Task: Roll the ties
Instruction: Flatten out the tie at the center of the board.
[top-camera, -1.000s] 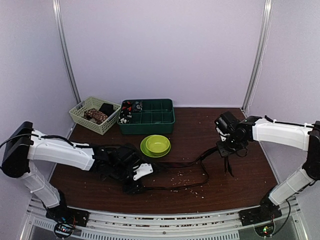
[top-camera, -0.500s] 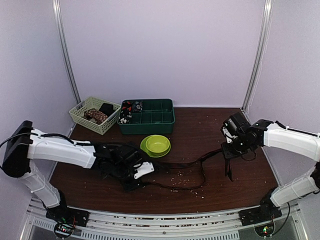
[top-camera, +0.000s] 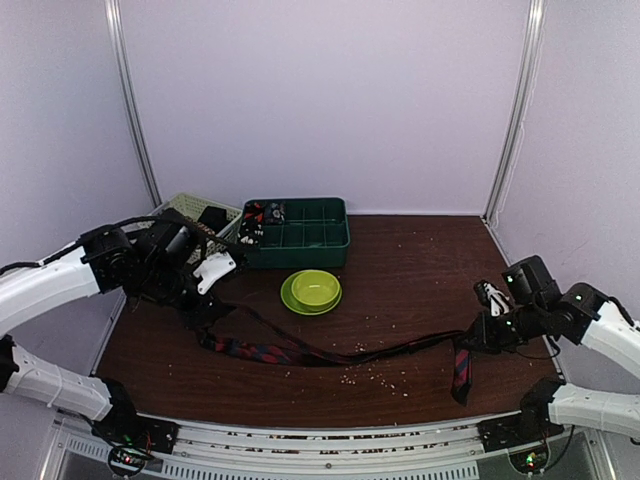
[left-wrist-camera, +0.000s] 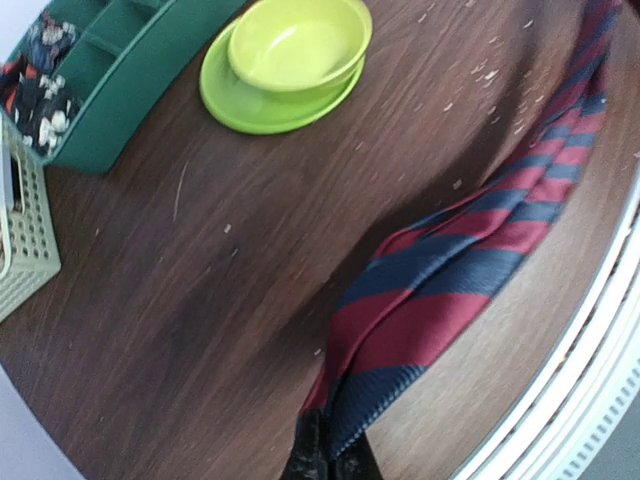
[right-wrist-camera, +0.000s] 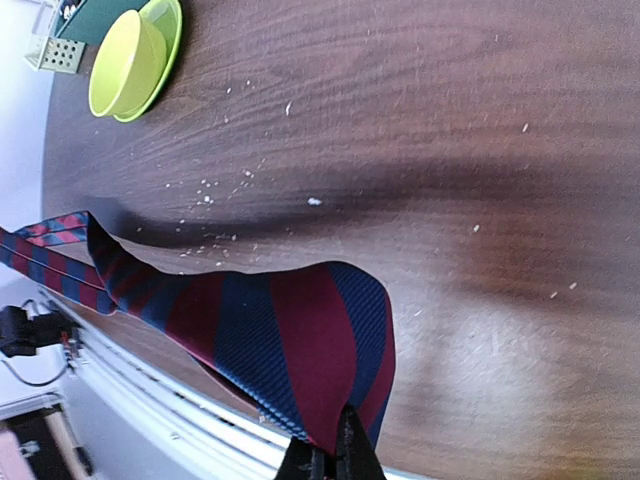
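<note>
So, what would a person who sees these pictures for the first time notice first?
First the red and navy striped tie, stretched low across the near part of the table between the left gripper and the right gripper, each shut on it. Then the lime-green bowl on its plate, mid-table behind the tie.

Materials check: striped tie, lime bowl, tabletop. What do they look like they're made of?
Striped tie: woven fabric with a faint sheen, maybe silk or polyester; it drapes and folds limply.
Lime bowl: likely moulded plastic with a smooth semi-gloss finish; the colour is uniform with soft highlights.
Tabletop: dark wood or wood-look laminate; grain lines are visible and it is slightly reflective, but I cannot tell which.
</note>
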